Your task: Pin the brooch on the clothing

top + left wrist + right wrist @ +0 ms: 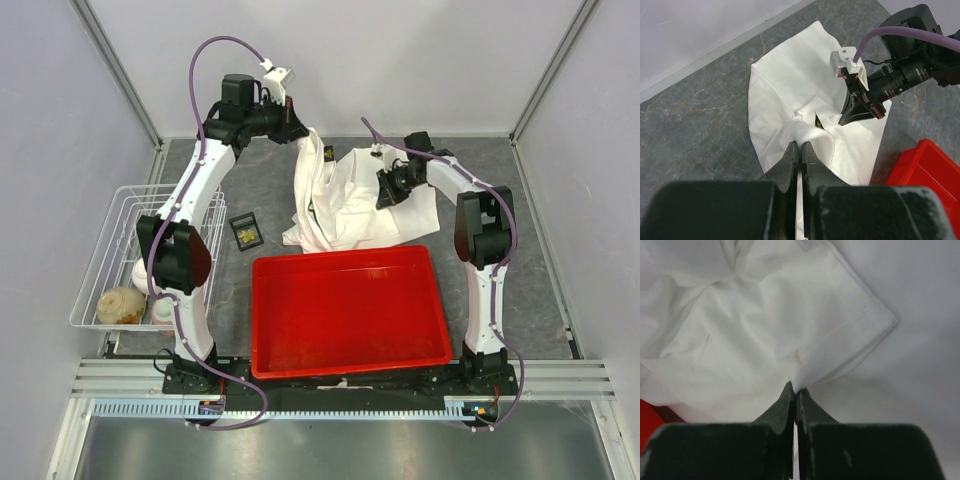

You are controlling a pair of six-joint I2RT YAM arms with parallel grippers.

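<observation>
Item: pinning job, early stage, nothing fastened yet. T-shirt (340, 210): white, lying crumpled on the grey table (250, 180) in the upper middle of the overhead view, just above the red bin (340, 262); one part drawn up towards the upper left, the rest in loose folds; no chest print shows on any exposed face. Left pincer (800, 145): jaws closed tight on a bunched ridge of the T-shirt, lifting that edge off the table. Right pincer (794, 387): jaws narrow, nipping a small fold of the T-shirt near a hemmed edge, at the right side of the heap. Brooch (246, 236): small gold speck lying in the black tray (236, 222), left of the T-shirt and well apart from both pincers; not picked up. Wire basket (100, 250): far left, holds other goods, not involved. Done, by appearance: cloth gripped at two points, likely for spreading flat. Left to do: flatten the T-shirt, free one pincer, fetch the brooch from the tray, set and fasten it on the cloth.
</observation>
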